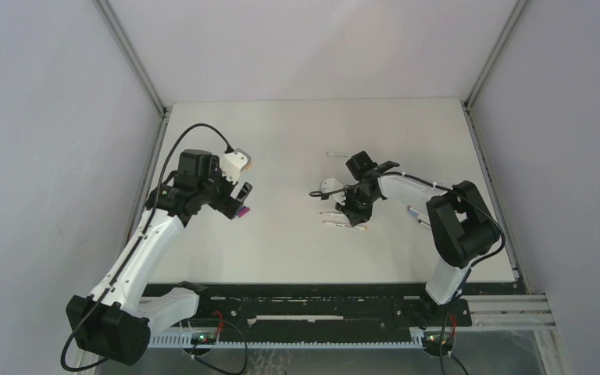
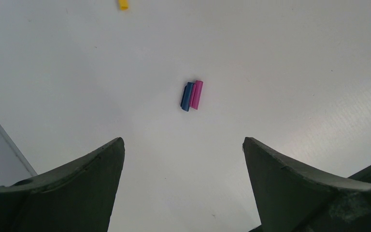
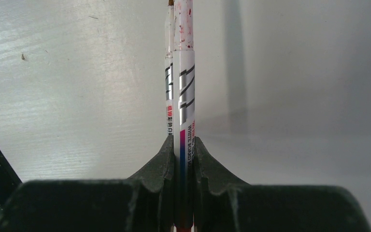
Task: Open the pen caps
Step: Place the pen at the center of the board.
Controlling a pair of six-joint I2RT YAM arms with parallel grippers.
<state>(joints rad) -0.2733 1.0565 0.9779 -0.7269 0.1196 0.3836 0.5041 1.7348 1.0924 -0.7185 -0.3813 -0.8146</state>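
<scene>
Left hand (image 1: 237,197) in the top view hovers left of centre, spread wide and empty, a magenta cap (image 1: 243,211) just below it; right hand (image 1: 353,212) sits right of centre among the pens (image 1: 334,224) scattered on the tabletop (image 1: 297,258); the left wrist view shows that cap touching a blue cap (image 2: 187,96) mid-frame, a yellow cap (image 2: 123,4) at the top edge; the right wrist view shows the fingers (image 3: 166,154) clamped on one pen (image 3: 185,87), a second pen (image 3: 169,77) just beside it; barrels look light, stiff and slick, so hold mid-barrel; caps are tiny and likely to roll.
</scene>
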